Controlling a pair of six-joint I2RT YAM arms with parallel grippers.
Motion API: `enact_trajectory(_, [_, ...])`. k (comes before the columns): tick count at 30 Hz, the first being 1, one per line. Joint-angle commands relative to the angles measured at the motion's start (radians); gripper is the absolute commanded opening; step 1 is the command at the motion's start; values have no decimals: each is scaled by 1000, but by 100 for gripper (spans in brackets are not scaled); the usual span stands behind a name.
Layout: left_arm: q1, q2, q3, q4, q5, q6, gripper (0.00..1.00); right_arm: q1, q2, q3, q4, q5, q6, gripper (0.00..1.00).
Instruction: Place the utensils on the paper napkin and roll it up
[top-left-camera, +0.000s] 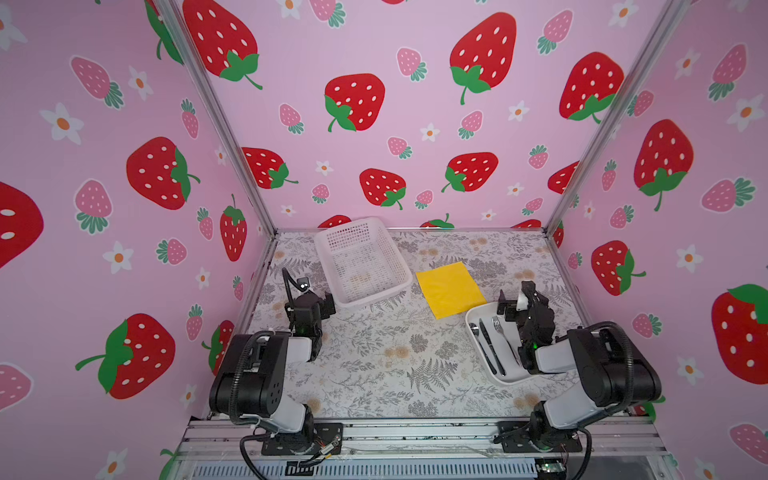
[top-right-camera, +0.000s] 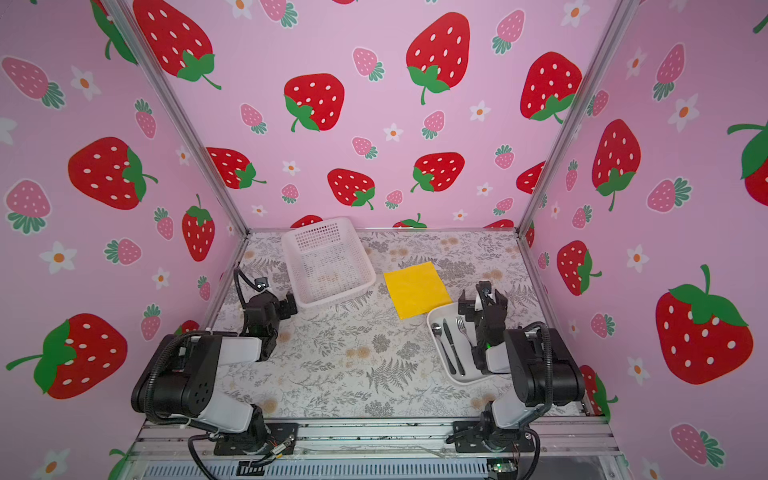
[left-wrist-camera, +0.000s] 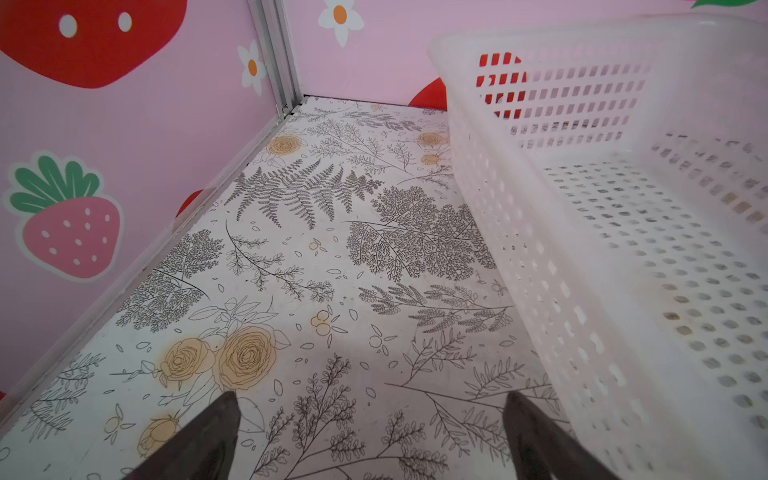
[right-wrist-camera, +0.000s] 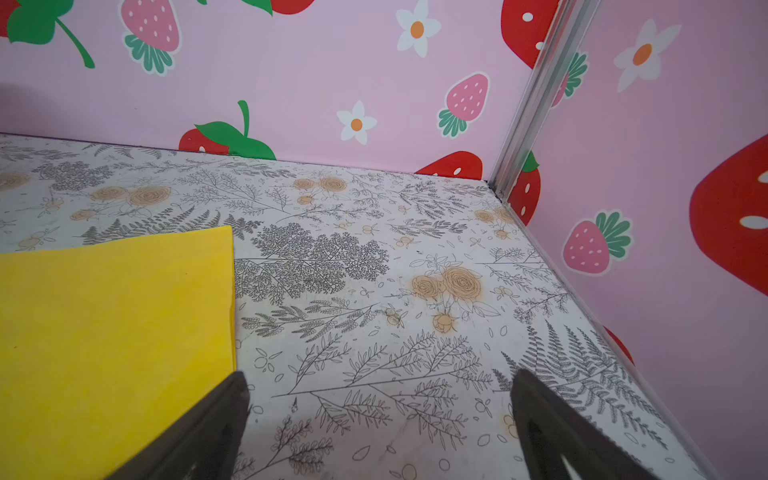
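Left fingers (left-wrist-camera: 199, 440) spread beside basket (left-wrist-camera: 540, 249), right fingers (right-wrist-camera: 199, 436) spread by tray (top-left-camera: 513, 376), arms folded.

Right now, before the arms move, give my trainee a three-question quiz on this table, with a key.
1. True or false: the utensils lie on the paper napkin.
2. What lies between the white basket and the white tray? A) napkin B) fork C) spoon
3. Fill in: the left fingers and right fingers stand ____.
Key: 1 false, they lie in the tray; 2 A; 3 open.
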Motion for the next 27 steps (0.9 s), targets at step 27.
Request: enact_trajectory(27, [2, -11, 17, 5, 52, 18, 99, -15, -4, 15, -2, 3, 1, 100])
